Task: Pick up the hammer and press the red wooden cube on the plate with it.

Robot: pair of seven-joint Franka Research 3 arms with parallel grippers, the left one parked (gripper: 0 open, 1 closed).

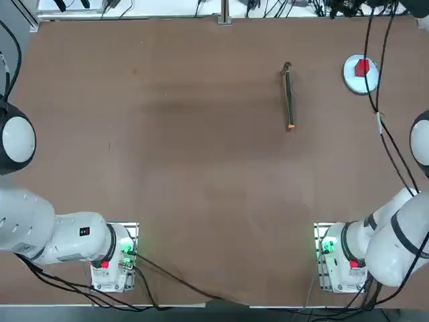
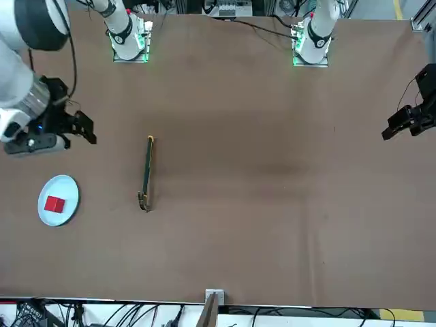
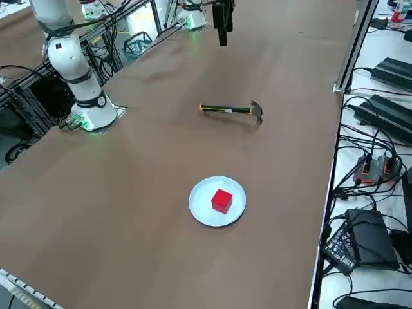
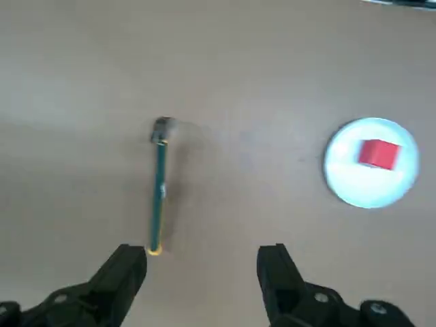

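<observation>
Hammer [image 4: 158, 187] lies flat on the table, untouched, plate [image 4: 340, 178] with the red wooden cube [image 4: 379, 152] off at its 3 o'clock. Right gripper [image 4: 204, 262] hovers above, spread wide, holding nothing. I'd drop straight down, straddle mid-handle, squeeze square.

Brown table [image 1: 188, 154] carries 3 loose items. Hammer [image 1: 289, 96] lies flat on it, just left of the plate [image 1: 350, 79] in top view, w/ bare tabletop between; metal head at far end, orange tip toward the robot. Plate sits near table's far right corner. 2 arm bases bolted at near edge.
</observation>
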